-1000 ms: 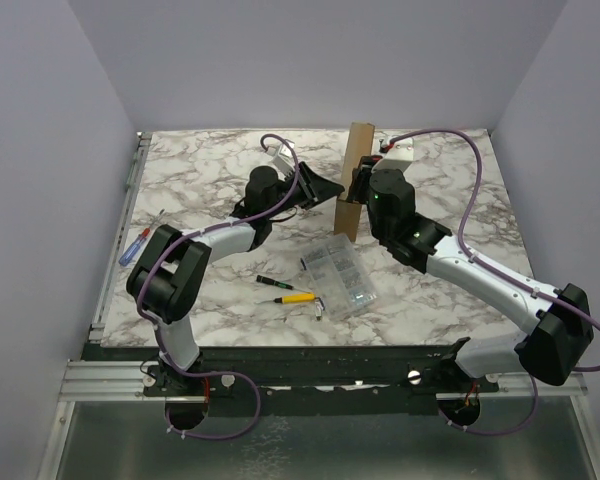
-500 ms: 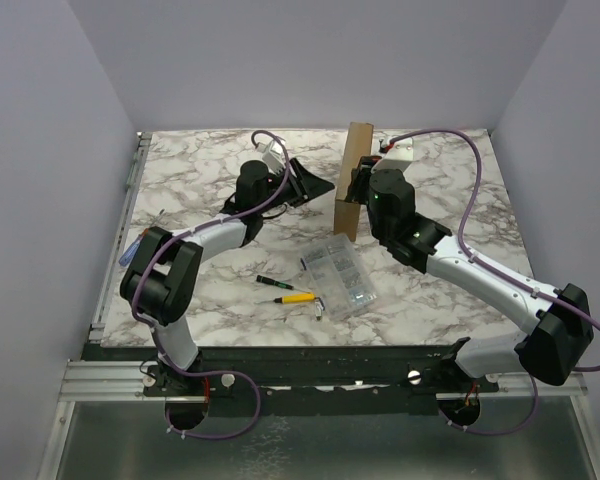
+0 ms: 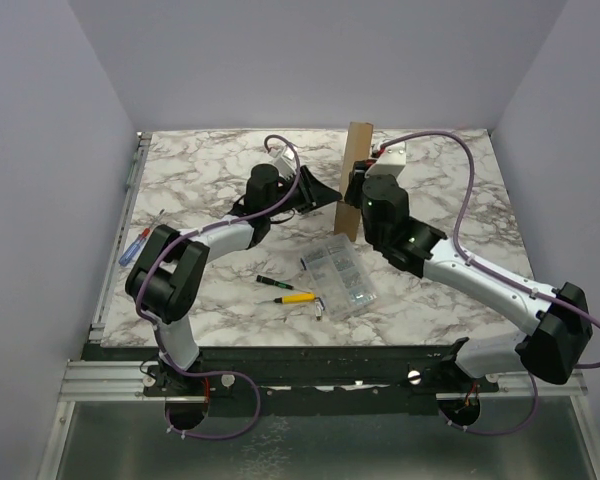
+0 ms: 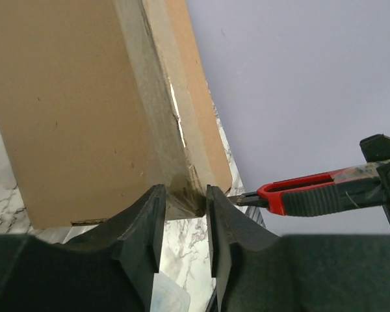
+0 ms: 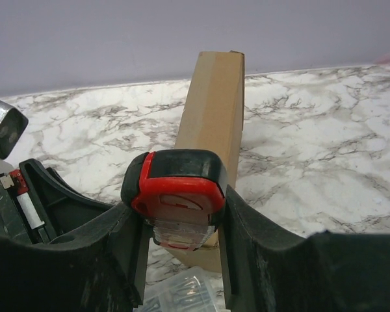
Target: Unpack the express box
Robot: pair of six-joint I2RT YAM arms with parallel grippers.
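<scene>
Brown cardboard, plain: the express box (image 3: pixel 358 178) stands on end on the marble worktop (image 3: pixel 200 170), lid not yet open, clear tape running along its narrow edge in the left wrist view.

- Left gripper (image 4: pixel 184 208): closing on the box's lower corner, 1 finger on each side of the taped edge.
- Right gripper (image 5: pixel 179 224): grasping a red-and-black utility knife (image 5: pixel 175 192), held just on the other side of the box from the left gripper. The knife's nose points at the same corner; whether the blade touches the cardboard I cannot tell.
- Change: half a second ago the left gripper had drawn away from the box. It is back on the corner now, and the right gripper has barely moved.
- Reading: box being braced, cutter lined up. The tape cut looks about to start, so the task is at an early stage and nothing is out of the box.
- Nearer the arm bases than the box: a clear compartment case (image 3: pixel 340 278), and left of that a yellow-handled tool (image 3: pixel 298 297).
- Writing: none readable on the box, tape or knife.
</scene>
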